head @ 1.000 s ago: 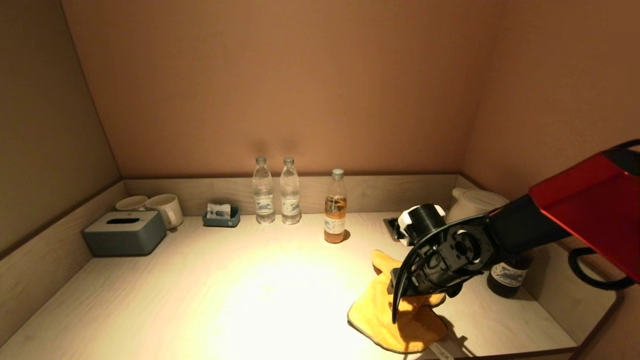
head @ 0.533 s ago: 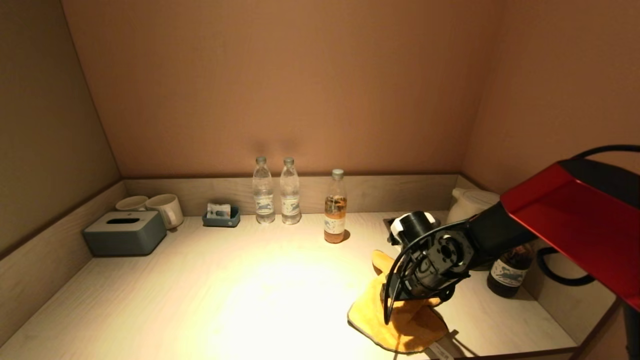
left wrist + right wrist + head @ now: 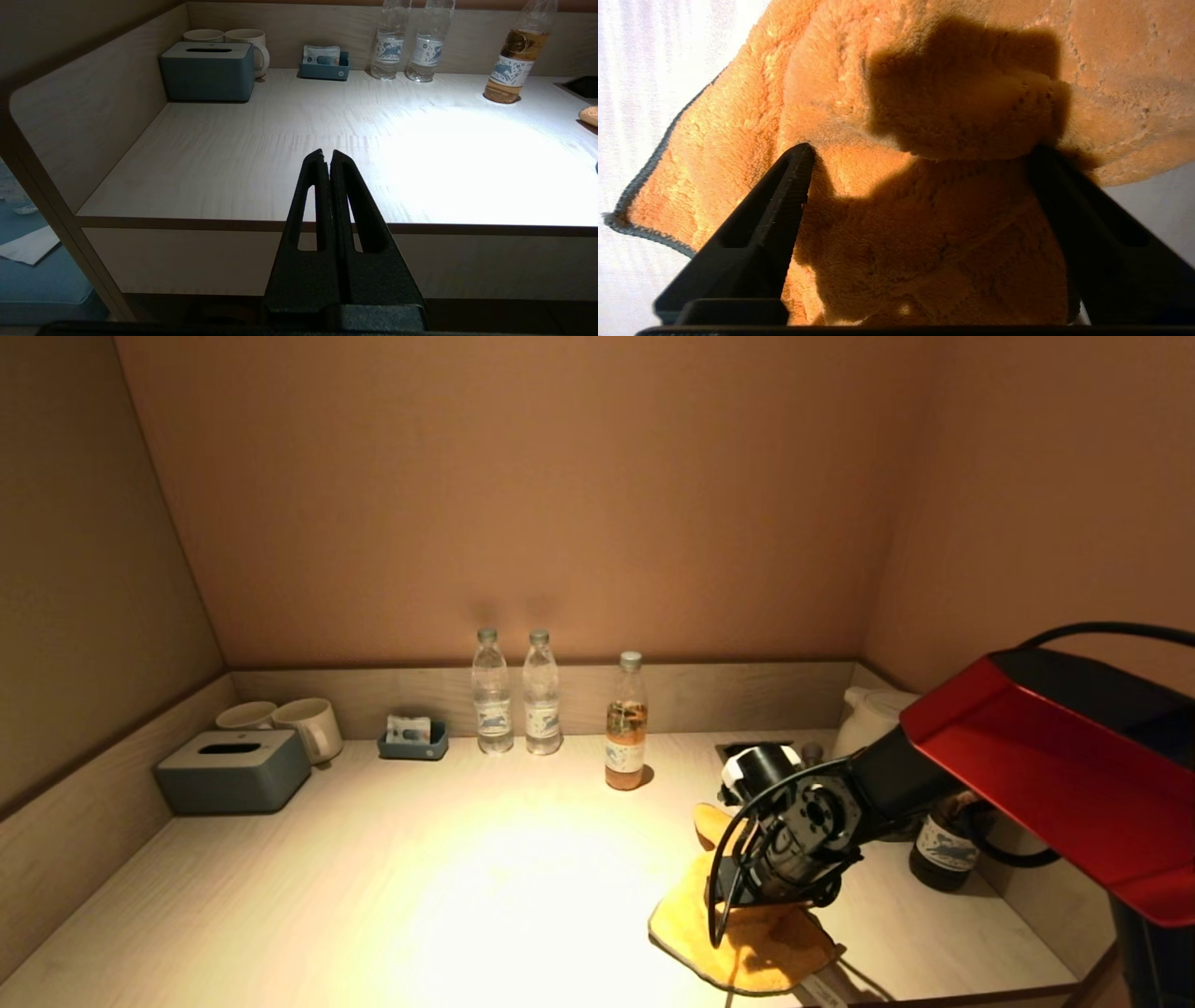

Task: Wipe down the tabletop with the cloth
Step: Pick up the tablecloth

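Your right tool stands spread wide over the fluffy yellow-orange cloth, a raised fold between its fingers; only its wrist view shows this. It has dropped closer since earlier. Your left tool hangs closed before the pale wood-grain table.

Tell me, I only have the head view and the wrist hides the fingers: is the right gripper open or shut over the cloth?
Observer: Open. The right wrist view shows the right gripper spread wide, with a raised fold of the cloth between its fingers, not pinched.
Operator: And the left arm? It's outside my view.
Observer: The left gripper is shut and holds nothing. It is parked in front of the near edge of the tabletop, towards its left side.
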You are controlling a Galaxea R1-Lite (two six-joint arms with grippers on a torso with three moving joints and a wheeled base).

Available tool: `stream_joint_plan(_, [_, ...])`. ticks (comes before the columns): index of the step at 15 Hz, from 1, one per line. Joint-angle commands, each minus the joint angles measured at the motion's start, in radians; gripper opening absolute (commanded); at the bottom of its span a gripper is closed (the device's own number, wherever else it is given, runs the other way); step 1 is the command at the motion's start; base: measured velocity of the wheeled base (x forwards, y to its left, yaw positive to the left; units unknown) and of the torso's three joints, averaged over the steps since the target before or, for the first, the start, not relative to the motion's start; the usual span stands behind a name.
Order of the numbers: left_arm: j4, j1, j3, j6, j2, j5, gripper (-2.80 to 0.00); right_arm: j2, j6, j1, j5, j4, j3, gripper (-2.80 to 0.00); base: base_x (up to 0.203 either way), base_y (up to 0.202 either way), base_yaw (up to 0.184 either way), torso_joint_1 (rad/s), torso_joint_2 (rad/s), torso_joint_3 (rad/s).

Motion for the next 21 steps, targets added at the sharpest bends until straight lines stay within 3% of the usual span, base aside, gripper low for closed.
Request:
stream_joint_plan(1, [0.000, 0.000, 0.000, -0.001, 0.000, 0.000, -2.80, 0.012, 0.001, 0.000, 0.001, 0.002, 0.000, -2.80, 0.000, 0.000, 0.000, 0.000, 0.00, 0.000])
stream_joint_plan(14, [0.000, 0.000, 0.000, -0.001, 0.000, 0.000, -2.80, -0.041, 0.026, 0.004, 0.011, -0.053, -0.013, -2.80, 0.000, 0.000, 0.000, 0.000, 0.00, 0.000])
stream_joint_plan(21, [0.000, 0.000, 0.000, 0.001, 0.000, 0.000, -2.80, -0.128, 0.055, 0.046, 0.012, -0.059, -0.108, -2.80, 0.000, 0.000, 0.000, 0.000, 0.00, 0.000])
